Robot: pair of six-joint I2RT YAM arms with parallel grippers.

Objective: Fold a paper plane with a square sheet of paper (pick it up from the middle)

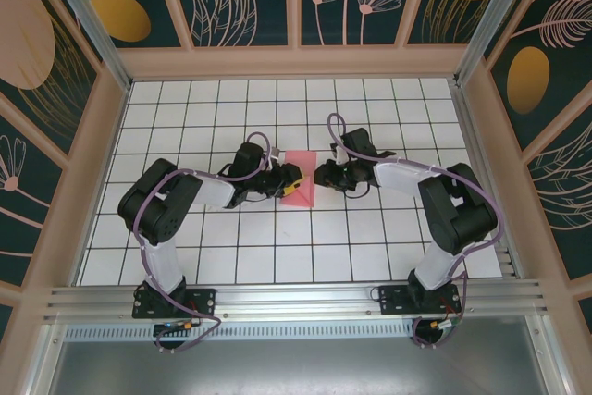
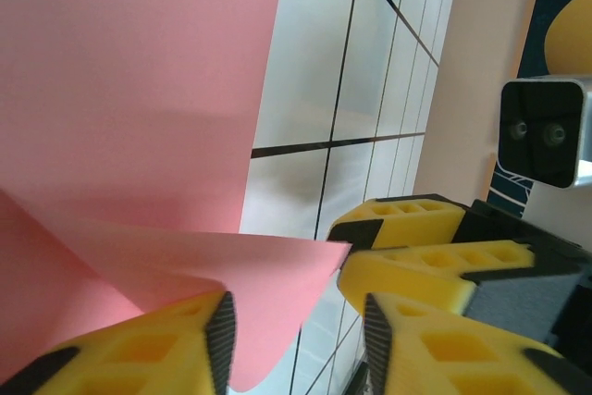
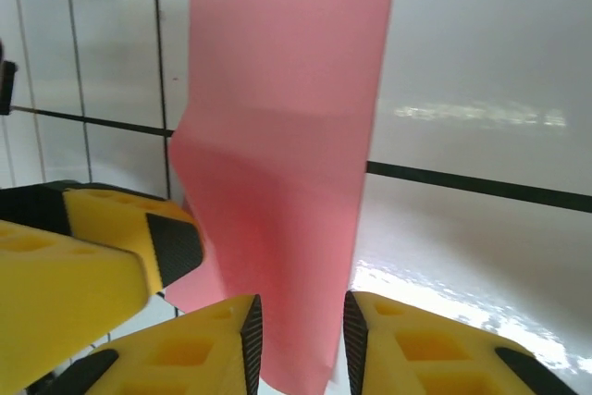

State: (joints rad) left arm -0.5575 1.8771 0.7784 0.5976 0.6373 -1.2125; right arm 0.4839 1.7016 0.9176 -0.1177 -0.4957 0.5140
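The square sheet of paper (image 1: 300,166) is salmon pink and lies partly folded on the white tiles between my two grippers. In the left wrist view a raised, pointed flap of the sheet (image 2: 139,90) reaches between the jaws of my left gripper (image 2: 296,339), which stand apart. My left gripper (image 1: 292,184) is at the sheet's left side. My right gripper (image 1: 324,176) faces it from the right. Its jaws (image 3: 302,339) are open around the near end of the paper strip (image 3: 287,90), with a gap on each side. The paper plane is not finished yet.
The white grid-tiled table (image 1: 231,256) is fenced by peach-framed walls (image 1: 296,62). An aluminium rail (image 1: 296,298) runs along the near edge. Yellow fingers (image 2: 407,219) of the right gripper sit close to the left one, almost touching the flap's tip.
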